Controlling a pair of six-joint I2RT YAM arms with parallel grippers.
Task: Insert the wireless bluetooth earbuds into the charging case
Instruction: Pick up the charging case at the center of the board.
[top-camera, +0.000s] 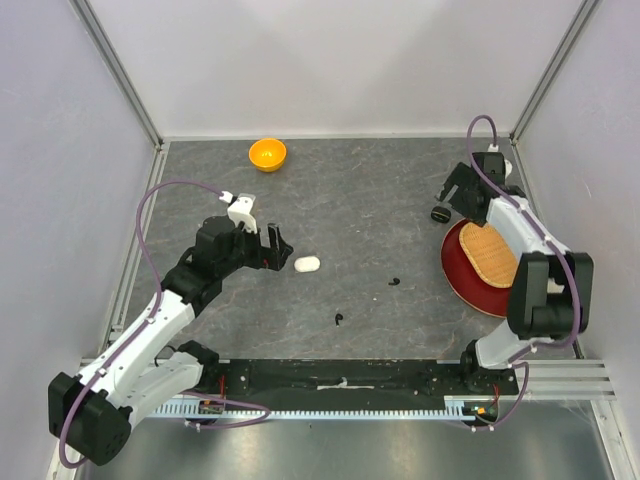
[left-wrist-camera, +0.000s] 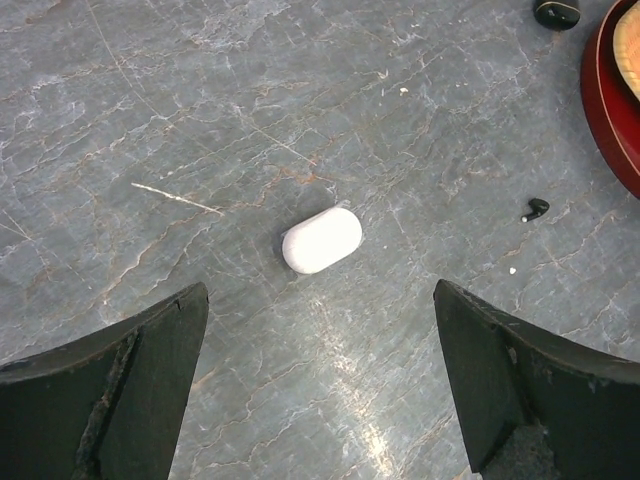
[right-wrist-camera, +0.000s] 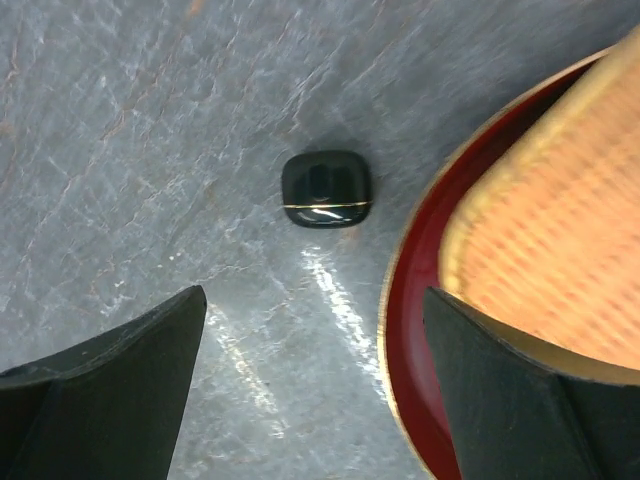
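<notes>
Right claw (right-wrist-camera: 312, 295) hangs with jaws wide apart and empty, directly over the charging case (right-wrist-camera: 326, 189). The case lies closed, by the look of it, near the worktop's right edge, just beside the red plate (right-wrist-camera: 410, 260). It's glossy, hard, rounded and probably light, so likely slippery: pinch squarely across its flatter sides. Left claw (left-wrist-camera: 318, 300), jaws also spread and empty, hovers above a white pill-shaped piece (left-wrist-camera: 321, 240). The black earbuds (top-camera: 395, 281) lie loose mid-worktop, tiny and liable to skitter.
</notes>
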